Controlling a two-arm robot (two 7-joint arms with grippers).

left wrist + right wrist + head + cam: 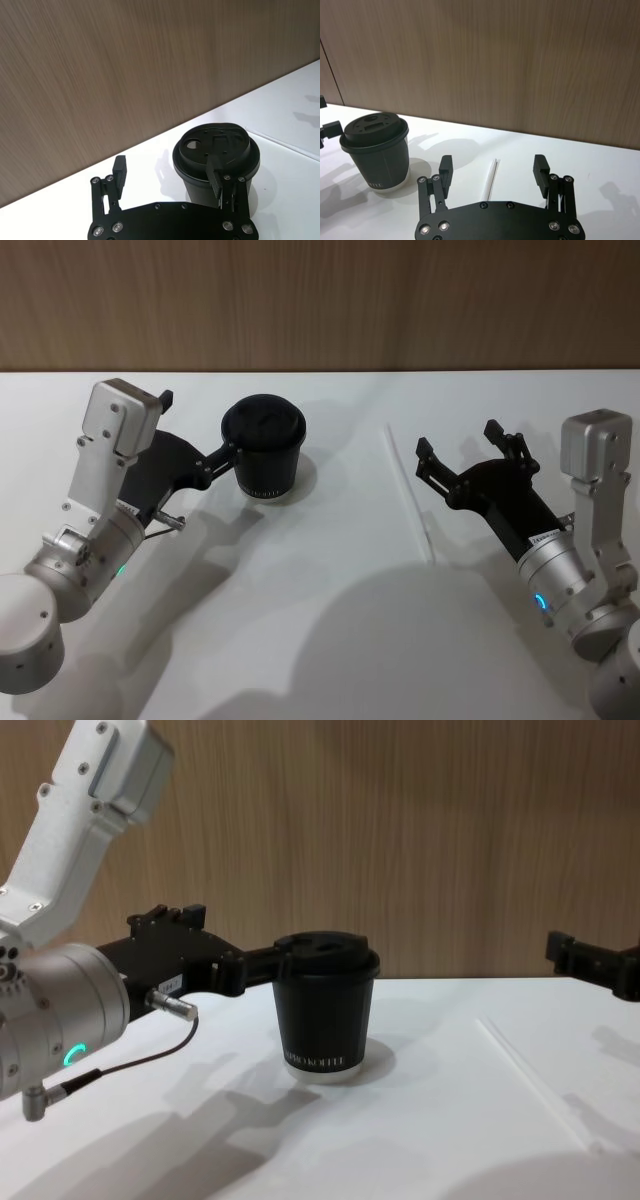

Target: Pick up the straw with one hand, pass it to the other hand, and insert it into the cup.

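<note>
The black lidded cup [264, 452] stands upright on the white table, left of centre. My left gripper [197, 425] is open beside it, with one fingertip [226, 454] against the cup's side and the other out toward the wall; the cup [215, 150] is not between the fingers. The white straw [408, 495] lies flat on the table to the cup's right. My right gripper [460, 442] hovers open just right of the straw, holding nothing. In the right wrist view the straw [491, 180] lies ahead, in line with the gap of the right gripper [493, 161], and the cup [377, 150] stands off to one side.
A wood-panelled wall [320, 300] runs along the table's far edge. A thin dark cable with a silver plug [172, 1005] hangs at my left wrist. Bare white tabletop [330, 620] spreads in front of the cup and straw.
</note>
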